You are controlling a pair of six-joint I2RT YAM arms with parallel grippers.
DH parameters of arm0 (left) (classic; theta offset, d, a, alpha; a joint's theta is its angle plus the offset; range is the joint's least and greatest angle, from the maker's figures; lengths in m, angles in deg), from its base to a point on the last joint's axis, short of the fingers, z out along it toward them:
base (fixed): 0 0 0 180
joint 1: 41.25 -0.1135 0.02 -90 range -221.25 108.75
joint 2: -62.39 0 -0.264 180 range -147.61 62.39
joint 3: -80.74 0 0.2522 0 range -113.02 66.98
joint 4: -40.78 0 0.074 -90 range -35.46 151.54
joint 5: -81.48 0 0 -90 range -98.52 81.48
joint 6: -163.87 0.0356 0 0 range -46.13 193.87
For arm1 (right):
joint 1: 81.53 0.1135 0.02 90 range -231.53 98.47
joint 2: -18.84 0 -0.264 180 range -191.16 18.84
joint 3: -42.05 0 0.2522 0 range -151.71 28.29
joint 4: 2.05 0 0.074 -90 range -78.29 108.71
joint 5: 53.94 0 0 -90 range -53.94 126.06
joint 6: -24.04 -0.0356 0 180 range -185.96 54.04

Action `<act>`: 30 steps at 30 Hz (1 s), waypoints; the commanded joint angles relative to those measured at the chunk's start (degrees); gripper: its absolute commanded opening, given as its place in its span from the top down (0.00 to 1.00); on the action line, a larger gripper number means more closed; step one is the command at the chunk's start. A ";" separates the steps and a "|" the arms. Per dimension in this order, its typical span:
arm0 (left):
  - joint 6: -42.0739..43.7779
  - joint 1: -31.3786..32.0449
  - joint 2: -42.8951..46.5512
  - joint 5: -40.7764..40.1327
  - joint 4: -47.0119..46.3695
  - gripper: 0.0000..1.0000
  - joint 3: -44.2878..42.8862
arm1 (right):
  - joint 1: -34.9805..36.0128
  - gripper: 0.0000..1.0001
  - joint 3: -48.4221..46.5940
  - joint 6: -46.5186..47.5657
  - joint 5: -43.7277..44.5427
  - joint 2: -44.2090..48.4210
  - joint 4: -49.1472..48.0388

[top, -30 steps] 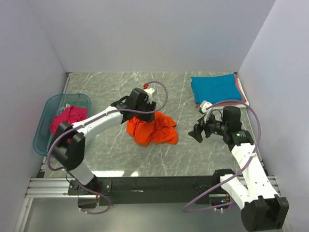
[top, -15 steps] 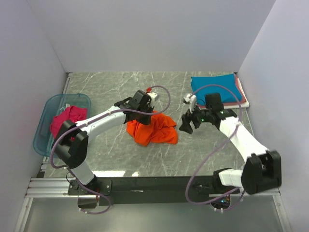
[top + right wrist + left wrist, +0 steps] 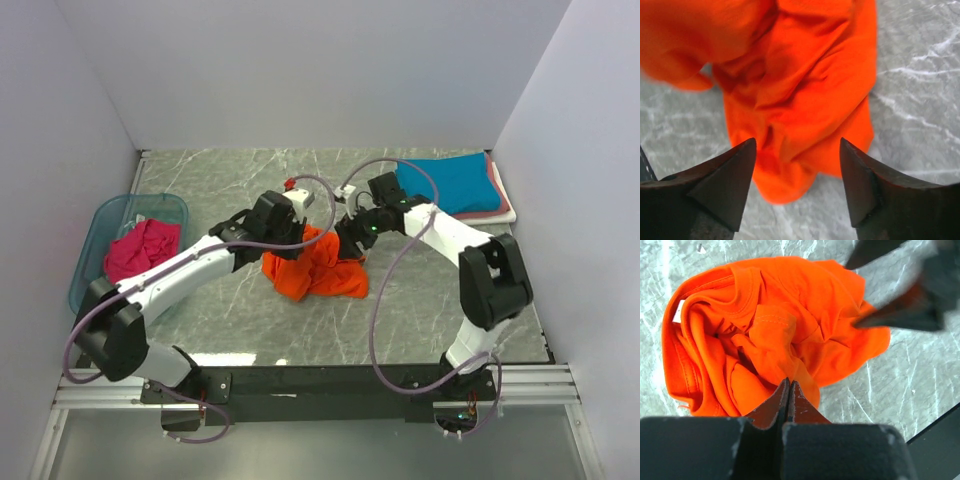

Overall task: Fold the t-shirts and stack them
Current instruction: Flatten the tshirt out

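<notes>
Overhead view of a grey marble table (image 3: 220,180) with my two arms reaching in toward one thing: a crumpled orange t-shirt (image 3: 315,265), which lies in a heap in the middle of it.

My left gripper (image 3: 788,386) sits over the far-left part of the orange t-shirt. Its jaws are pressed fully together, and in the left wrist view a ridge of orange cloth runs right up to their tips, so I judge it has a pinch of fabric. The pinch is high on the heap, likely so that I can lift and shake the shirt open.

My right gripper (image 3: 797,142) hovers over the orange t-shirt's far-right edge. Its jaws stand wide apart with nothing between them but loose folds below — placed, I think, to take a second hold so both hands can spread the shirt flat.

Beyond the orange t-shirt and to its right, well apart from it, a folded teal t-shirt (image 3: 445,182) rests on top of a pink one (image 3: 497,192). That is the stack this shirt should join.

To the left of the orange t-shirt, also well apart, a blue plastic tub (image 3: 95,225) holds a bunched magenta t-shirt (image 3: 140,248), not yet folded.

Folding has not begun on the orange t-shirt — it is a loose wad, collar and hems tangled together.
</notes>
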 commanded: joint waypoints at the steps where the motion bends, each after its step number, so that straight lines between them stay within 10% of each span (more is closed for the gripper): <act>1: -2.36 0.22 3.02 0.94 -3.64 1.00 2.44 | 0.86 0.28 -4.94 -3.11 1.64 -4.21 0.46; 5: -2.54 0.22 4.87 0.24 -3.65 1.00 3.67 | 1.65 0.44 -9.42 -4.08 2.70 -8.44 3.97; 11: -1.57 0.05 7.85 -3.61 -1.89 1.00 2.01 | 1.48 1.00 -11.88 -2.68 5.68 -5.29 7.49; 21: -0.61 -11.18 20.51 -5.57 -9.17 1.00 -5.10 | 0.33 1.00 -31.56 1.19 15.70 10.10 13.73; 30: -0.08 -23.68 12.79 0.50 -10.94 1.00 -28.74 | -3.26 1.00 -54.59 -2.58 27.83 9.58 7.77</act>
